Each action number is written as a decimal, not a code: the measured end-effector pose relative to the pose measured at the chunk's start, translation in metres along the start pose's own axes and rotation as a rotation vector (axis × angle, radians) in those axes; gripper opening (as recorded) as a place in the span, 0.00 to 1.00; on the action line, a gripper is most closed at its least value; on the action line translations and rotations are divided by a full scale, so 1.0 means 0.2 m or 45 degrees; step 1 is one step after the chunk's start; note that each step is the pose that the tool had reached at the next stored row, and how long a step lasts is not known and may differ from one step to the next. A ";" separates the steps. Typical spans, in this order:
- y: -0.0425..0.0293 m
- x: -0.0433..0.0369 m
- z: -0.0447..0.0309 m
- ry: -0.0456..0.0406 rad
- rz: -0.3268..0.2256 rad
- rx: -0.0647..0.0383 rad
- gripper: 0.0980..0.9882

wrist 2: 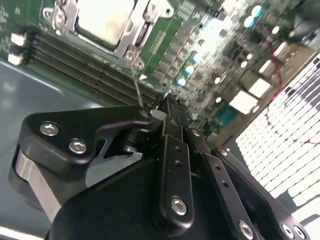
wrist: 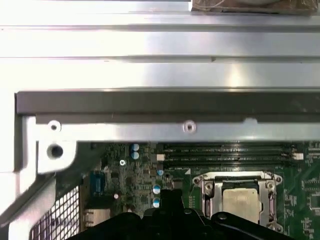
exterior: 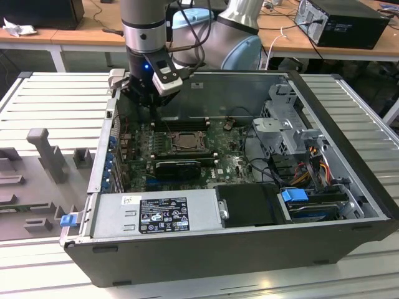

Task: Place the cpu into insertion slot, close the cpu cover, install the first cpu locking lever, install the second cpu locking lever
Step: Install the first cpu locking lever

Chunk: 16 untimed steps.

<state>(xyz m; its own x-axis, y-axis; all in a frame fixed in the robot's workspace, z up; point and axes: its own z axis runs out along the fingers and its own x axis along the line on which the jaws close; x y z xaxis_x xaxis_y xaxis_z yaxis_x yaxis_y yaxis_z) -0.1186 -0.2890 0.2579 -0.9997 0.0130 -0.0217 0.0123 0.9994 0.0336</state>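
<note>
Black linkage arms of the end effector (wrist 2: 170, 107) fill the near part of the second wrist view, its fingers (wrist 2: 175, 150) pressed together with nothing between them. A thin metal wire lever (wrist 2: 136, 85) rises from the board just beside the fingertips; whether they touch it cannot be told.

In the exterior view the arm reaches down into an open computer case (exterior: 349, 162) lying on a slatted metal counter (exterior: 56, 99), the end effector (exterior: 144, 99) low at the case's far corner on the exterior view's left, near the rear wall.

The cpu (wrist: 241, 202) sits flat in the insertion slot (wrist: 207, 187) on the green motherboard (wrist: 125, 175), its pale silver face turned upward. The square chip lies level with the board, edges parallel to the slot's sides. The cpu cover (wrist: 235, 176) lies closed down around it, framing the chip. Long black memory slots (wrist: 225, 152) run alongside the insertion slot, between it and the case wall.

A grey power supply (exterior: 156, 215) fills the case's near side.
</note>
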 end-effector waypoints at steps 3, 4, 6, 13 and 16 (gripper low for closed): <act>0.007 -0.028 0.004 0.000 0.000 0.000 0.01; 0.007 -0.035 0.005 0.000 0.000 0.000 0.01; 0.007 -0.045 0.005 0.000 0.000 0.000 0.01; 0.008 -0.099 0.007 0.000 0.000 0.000 0.01; 0.008 -0.108 0.007 0.000 0.000 0.000 0.01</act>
<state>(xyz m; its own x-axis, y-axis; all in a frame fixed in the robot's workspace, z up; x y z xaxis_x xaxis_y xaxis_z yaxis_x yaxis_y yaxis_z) -0.0969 -0.2875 0.2570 -0.9997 0.0129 -0.0218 0.0122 0.9994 0.0337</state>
